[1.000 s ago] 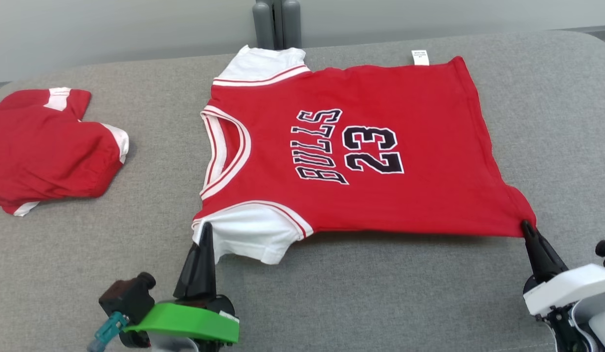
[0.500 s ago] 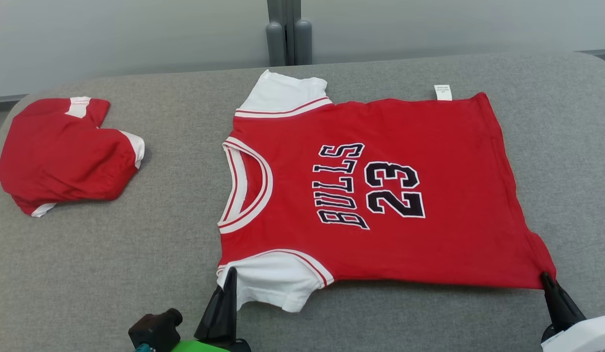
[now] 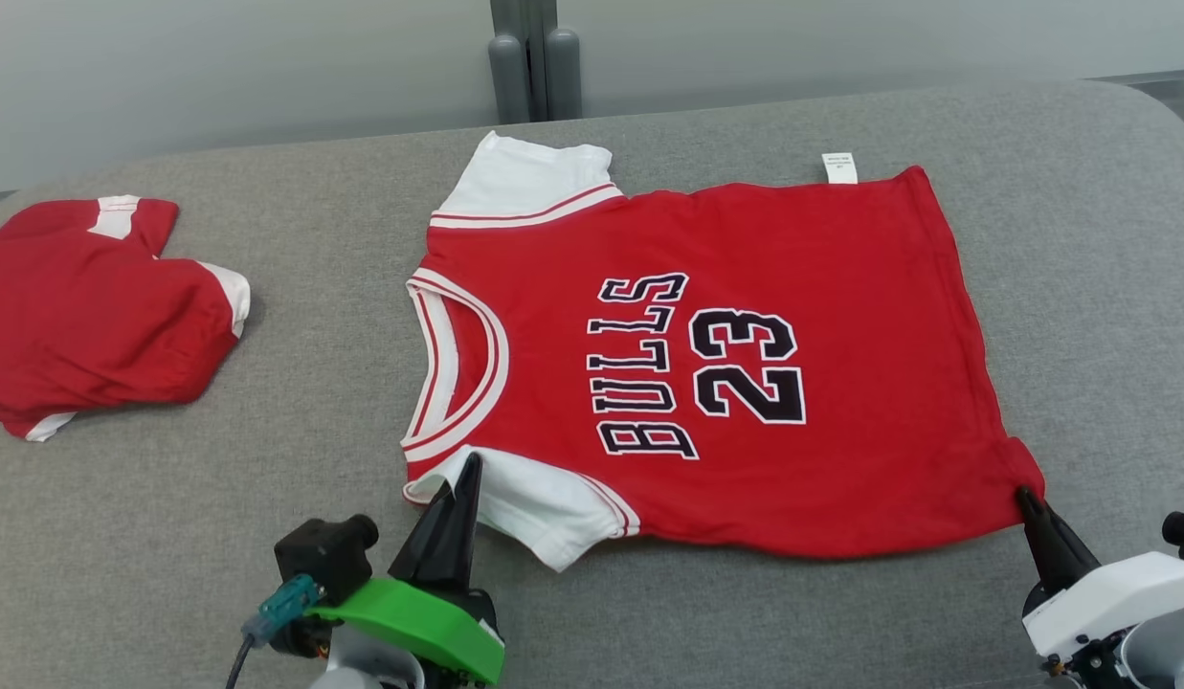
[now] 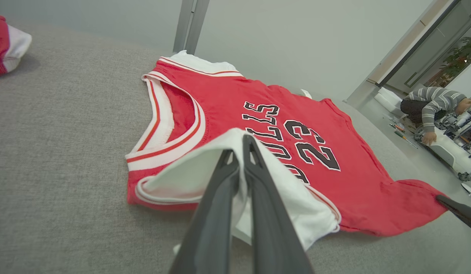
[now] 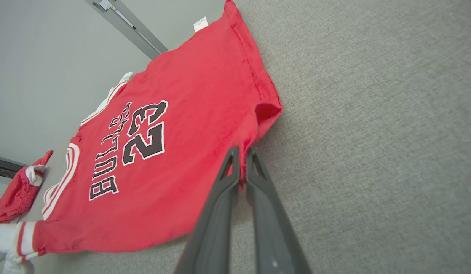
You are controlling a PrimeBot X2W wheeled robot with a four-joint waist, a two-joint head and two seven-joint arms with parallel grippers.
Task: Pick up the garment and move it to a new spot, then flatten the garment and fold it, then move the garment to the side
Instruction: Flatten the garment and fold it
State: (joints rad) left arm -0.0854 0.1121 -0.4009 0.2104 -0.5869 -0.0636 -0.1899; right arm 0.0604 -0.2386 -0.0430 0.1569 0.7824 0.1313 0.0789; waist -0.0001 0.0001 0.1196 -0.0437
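Head view: red cotton BULLS 23 jersey [image 3: 745, 287] flat mid grey fabric tabletop [image 3: 266, 536]; left gripper [image 3: 471, 464] clamps white sleeve [image 3: 544, 507], right gripper [image 3: 1022, 494] clamps hem corner [image 3: 1013, 469], both at tabletop's near side.
Left wrist view: sleeve raised.
Right wrist view: corner bunched.
Best: lift level, even tension.

- jersey [image 3: 840, 287]: bright red body, plain
- sleeves [image 3: 544, 507]: white, with thin red and white stripes along the shoulder seam
- neckline trim [image 3: 499, 359]: white band with red stripes
- lettering [image 3: 697, 368]: "BULLS 23" in black with a white outline
- label [image 3: 839, 166]: white, tiny dark print
- folded garment [image 3: 94, 316]: same red, white patches at the edges
- tabletop [image 3: 266, 526]: grey woven fabric, flecked
- left gripper [image 3: 473, 461]: black fingers, green mount [image 3: 410, 622], teal plug [image 3: 283, 603]
- right gripper [image 3: 1022, 493]: black fingers, white housing [image 3: 1108, 593]
- wall [image 3: 218, 67]: pale grey
- person's top [image 4: 433, 101]: grey and white stripes
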